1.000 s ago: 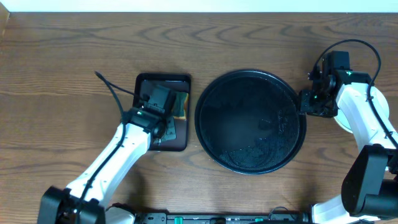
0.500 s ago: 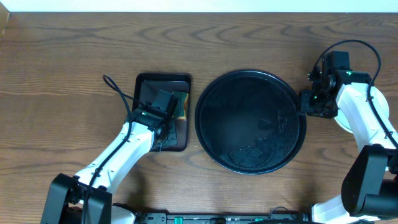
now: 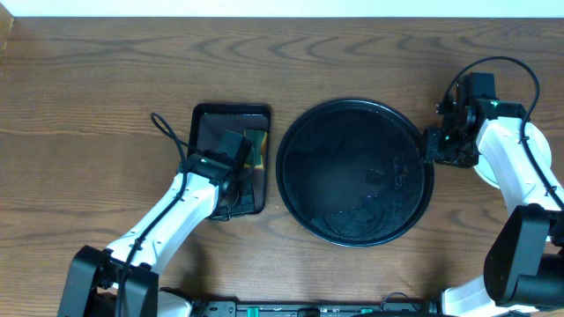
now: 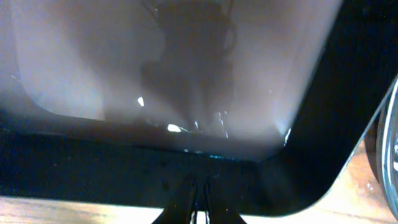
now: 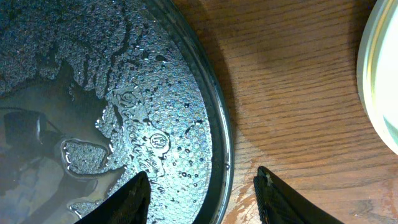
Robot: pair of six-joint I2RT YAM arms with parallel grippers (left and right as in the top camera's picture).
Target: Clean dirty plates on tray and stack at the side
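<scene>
plates (image 5: 380,81): off the tray (image 3: 352,220), on the counter (image 5: 298,93) just beyond its right rim; only a pale edge shows.
bearing: to the right of the right gripper (image 5: 202,180), far nearer that arm; round, so no long axis.
right gripper: half open above the tray rim, holding nothing.
left gripper (image 4: 200,196): closed, nothing seen between its tips, low over the rectangular tray (image 3: 211,128) beside the sponge (image 3: 256,148).
hidden: stack count unreadable; overhead, the right arm covers it, though probably all three are there.
</scene>
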